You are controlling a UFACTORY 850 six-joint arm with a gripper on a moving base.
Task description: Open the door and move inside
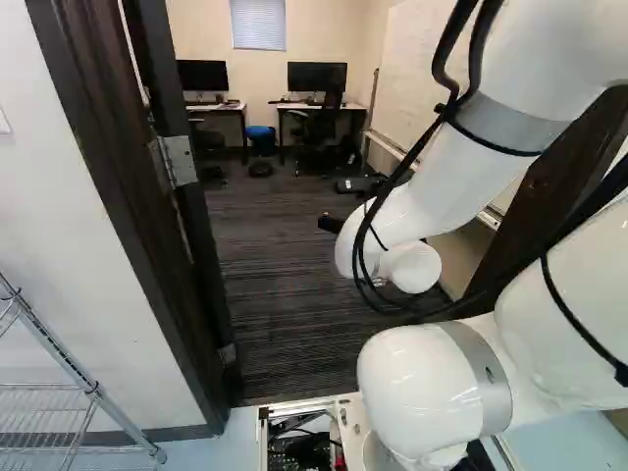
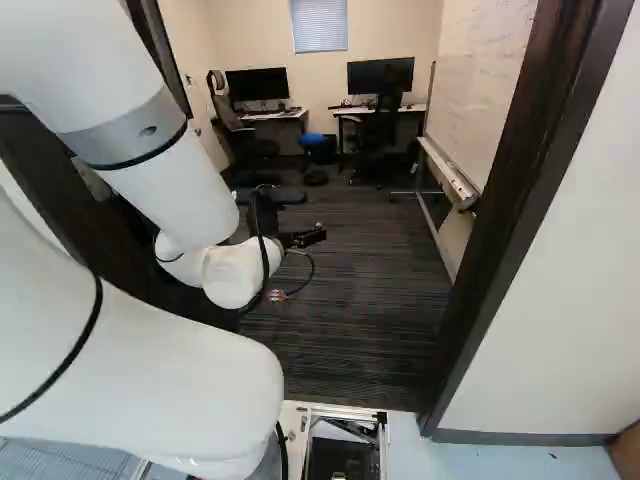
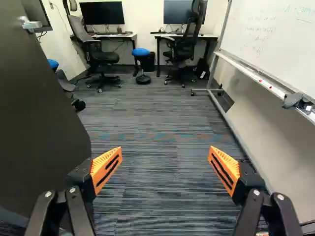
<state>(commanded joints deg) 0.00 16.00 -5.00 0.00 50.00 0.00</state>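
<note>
Left base view: a metal hinge [image 1: 180,160] sits between a dark brown frame [image 1: 108,147] and the door [image 1: 204,265], which stands open, nearly edge-on. Beyond it lies dark striped carpet [image 1: 280,294]. Wire shelves [image 1: 44,417] stand by a smooth white wall [image 1: 59,245] at the left.

Right base view: the claw [image 2: 312,236] is past the frame, above the carpet. A slatted blind [image 2: 320,25] hangs on the cream back wall [image 2: 250,30].

Wrist view: the claw [image 3: 165,162] is spread wide, carpet showing between its ribbed orange pads [image 3: 106,167]. The door, a flat dark panel with a metal handle [image 3: 31,23], flanks one side; a glossy whiteboard [image 3: 275,44] flanks the other. Well ahead, white surfaces [image 3: 115,36] carry black monitors [image 3: 102,13], near mesh chairs [image 3: 184,46] and a round blue stool [image 3: 141,51].
</note>
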